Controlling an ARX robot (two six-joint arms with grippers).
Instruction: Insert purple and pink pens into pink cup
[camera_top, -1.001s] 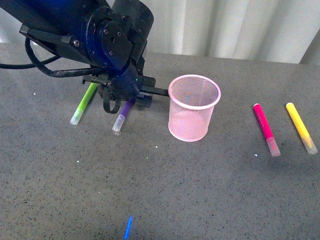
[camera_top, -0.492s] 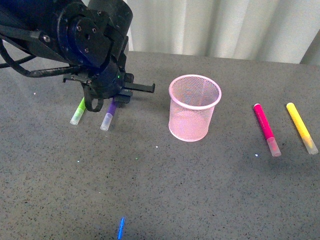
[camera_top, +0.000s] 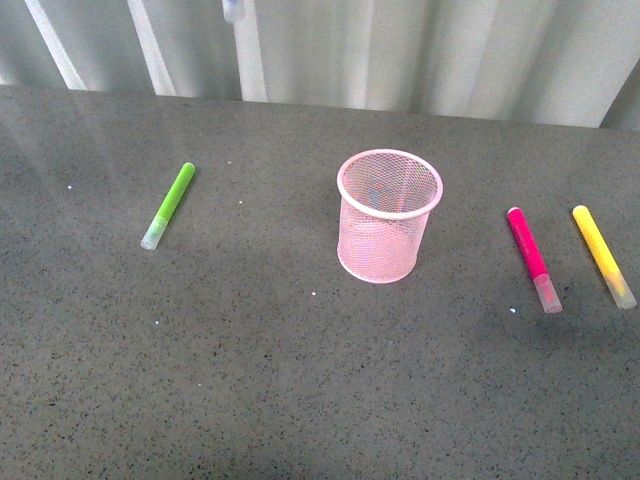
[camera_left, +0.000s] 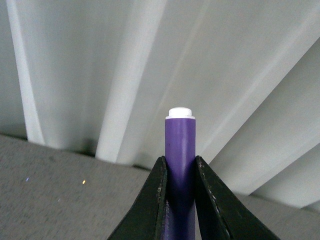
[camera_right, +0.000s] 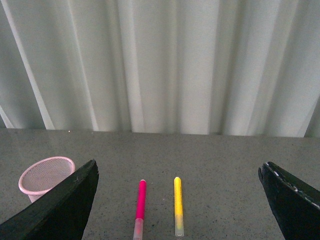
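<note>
A cup (camera_top: 390, 215) stands mid-way along the table (camera_top: 300, 380), a lone marker (camera_top: 167, 205) well to its left; a pen (camera_top: 531, 258) and an outer marker (camera_top: 602, 255) lie side by side at right.

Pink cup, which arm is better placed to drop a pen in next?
Left. The left tool is shut on the purple pen, while the right tool is open and empty, the pink pen lying on the table.

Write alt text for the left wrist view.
The left claw is shut on a purple pen whose white-tipped end sticks out beyond it; behind are pale pleated curtains and a strip of gray table.
</note>
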